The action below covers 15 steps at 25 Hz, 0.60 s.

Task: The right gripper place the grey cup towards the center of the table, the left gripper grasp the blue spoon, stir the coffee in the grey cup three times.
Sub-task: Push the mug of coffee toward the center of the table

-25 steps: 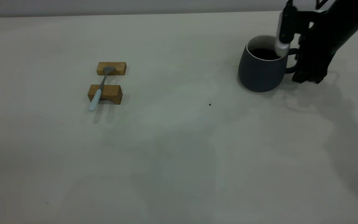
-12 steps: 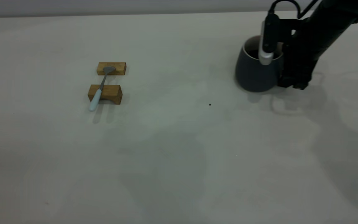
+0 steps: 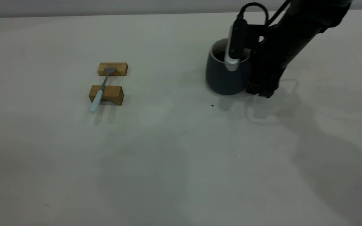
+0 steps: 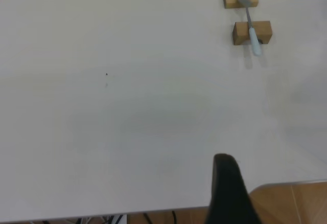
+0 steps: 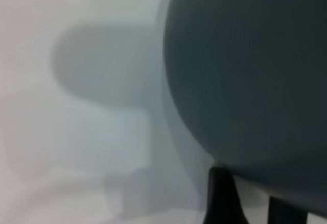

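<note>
The grey cup (image 3: 223,77) stands on the table (image 3: 168,157) right of centre, with dark coffee (image 3: 220,56) just showing inside its rim. My right gripper (image 3: 259,89) is low at the cup's right side, open at its handle, which the arm hides. In the right wrist view the cup's dark wall (image 5: 245,75) fills the frame just beyond the right gripper (image 5: 250,203). The blue spoon (image 3: 101,89) lies across two wooden blocks at the left, handle toward the front. The left gripper (image 4: 227,175) hangs over the table's edge, far from the spoon (image 4: 250,27).
Two tan wooden blocks (image 3: 118,69) (image 3: 113,94) carry the spoon. A tiny dark speck (image 3: 212,105) lies just in front of the cup. In the left wrist view the table's edge and a wood floor (image 4: 291,203) show near the gripper.
The right gripper has pushed the cup leftward toward the table's middle, by about a cup's width. The spoon and blocks have not moved.
</note>
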Each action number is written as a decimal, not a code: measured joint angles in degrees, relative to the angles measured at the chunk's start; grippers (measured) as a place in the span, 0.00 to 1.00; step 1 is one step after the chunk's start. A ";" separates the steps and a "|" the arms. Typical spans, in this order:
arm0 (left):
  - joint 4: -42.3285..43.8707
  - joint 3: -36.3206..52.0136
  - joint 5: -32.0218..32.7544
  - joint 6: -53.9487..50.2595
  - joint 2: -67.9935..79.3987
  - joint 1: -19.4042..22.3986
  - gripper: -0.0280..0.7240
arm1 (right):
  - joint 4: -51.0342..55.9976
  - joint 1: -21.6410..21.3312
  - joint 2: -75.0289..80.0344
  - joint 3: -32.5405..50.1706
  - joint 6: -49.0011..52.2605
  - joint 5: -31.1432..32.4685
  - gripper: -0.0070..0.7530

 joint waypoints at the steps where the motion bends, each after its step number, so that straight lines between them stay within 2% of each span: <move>1: 0.00 0.00 0.00 0.00 0.00 0.00 0.75 | 1.27 0.57 0.00 0.00 0.00 0.00 0.73; 15: 0.00 0.00 0.00 0.00 0.00 0.00 0.75 | 8.30 9.34 0.42 0.00 -0.02 0.13 0.73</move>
